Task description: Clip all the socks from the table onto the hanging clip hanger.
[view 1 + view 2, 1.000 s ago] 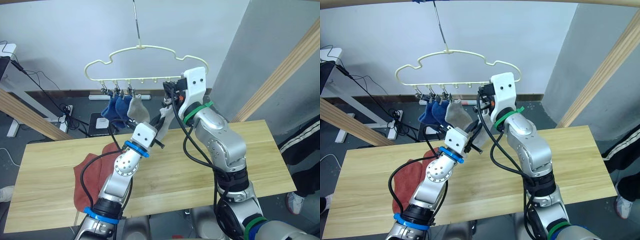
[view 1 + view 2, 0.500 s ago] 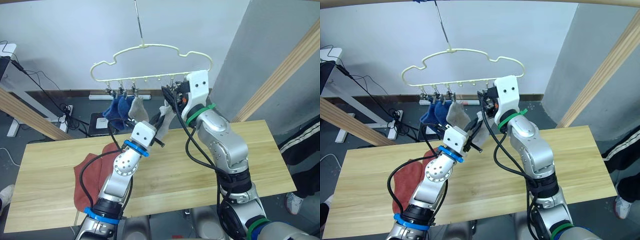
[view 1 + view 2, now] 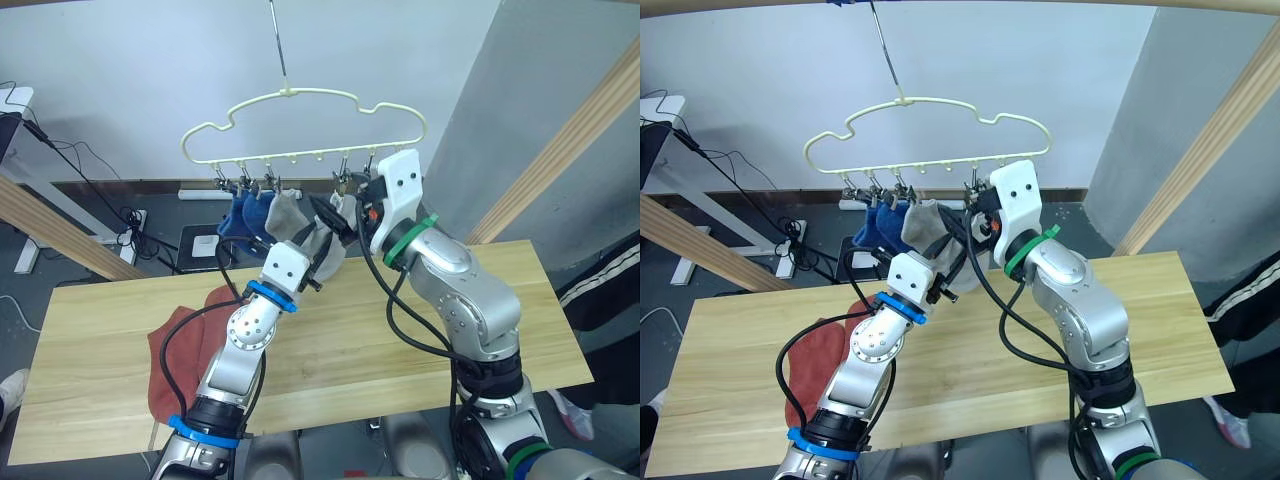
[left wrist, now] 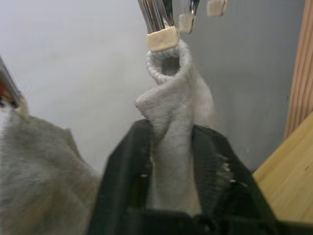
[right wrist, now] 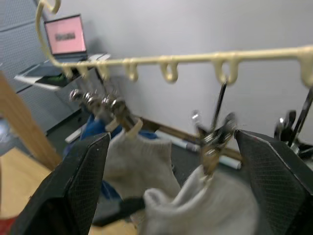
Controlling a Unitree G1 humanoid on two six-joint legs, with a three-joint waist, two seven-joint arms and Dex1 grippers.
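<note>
Clipping the second light grey knit sock (image 4: 176,142) is the step in hand. Left gripper (image 3: 325,250) is opening its jaws around the sock's middle, under the pale-yellow wavy wire clip hanger (image 3: 300,125). In the left wrist view the cuff touches the pad of a small metal clip (image 4: 161,29); whether that clip has actually bitten the knit I cannot tell.

Right gripper (image 5: 171,186) sits at the same clip with its jaws spread wide, holding nothing, one finger to either side of the clip and cuff.

Already hung toward the hanger's left end: two blue socks (image 3: 240,215) and one light grey sock (image 3: 285,212). Two rust-red socks (image 3: 180,350) lie in a heap on the pale wood plank tabletop (image 3: 420,340), near its left edge.

Judgement: four of six socks are at the hanger, the fourth not confirmed secure.

Next move, as I read it:
- confirm the clip grips the cuff;
- only then open the left jaws further, slowly, watching for slip;
- go down for a rust-red sock.

Risk: the hanger swings freely on its metal hook (image 3: 277,45), so any push will shift the clips.
</note>
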